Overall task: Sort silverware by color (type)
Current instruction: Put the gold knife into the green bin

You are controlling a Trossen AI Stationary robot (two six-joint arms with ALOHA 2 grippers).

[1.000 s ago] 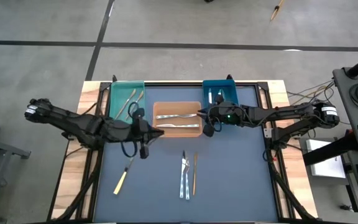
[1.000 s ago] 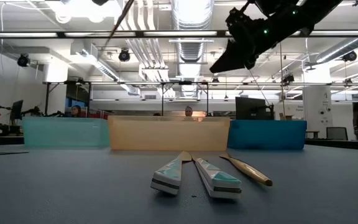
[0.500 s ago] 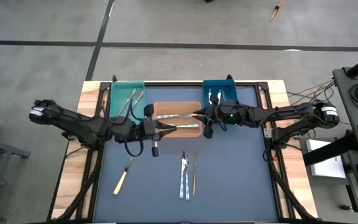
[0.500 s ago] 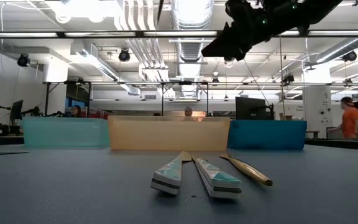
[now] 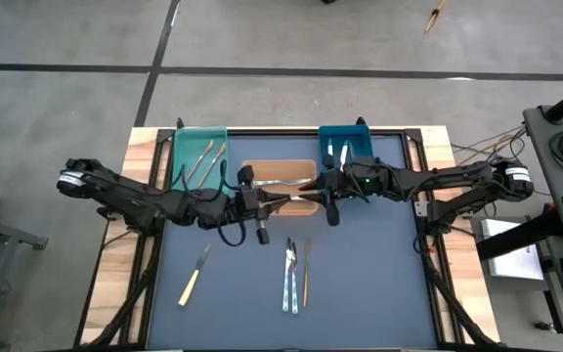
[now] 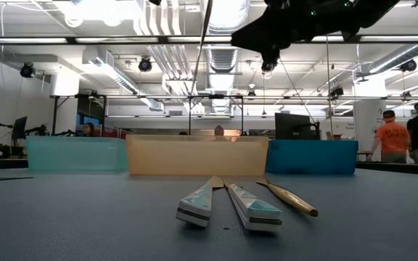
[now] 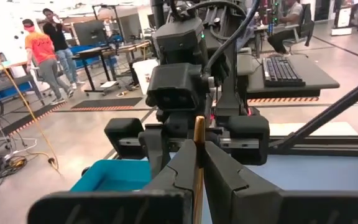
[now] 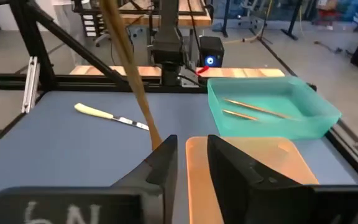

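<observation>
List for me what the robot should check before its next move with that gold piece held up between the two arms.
1. left gripper shut on the gold piece: ok.
2. right gripper clear of that piece: cannot tell; it sits right against it.
3. Matching bin identified: ok; the teal bin already holds gold pieces.
4. Piece above the teal bin: not ok; both grippers meet over the orange bin.
5. Piece hanging clear of the bins: ok.

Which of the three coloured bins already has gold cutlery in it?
The teal bin, on the left arm's side: two gold pieces lie inside. The orange bin holds silver pieces, the blue bin pale-handled ones.
</observation>
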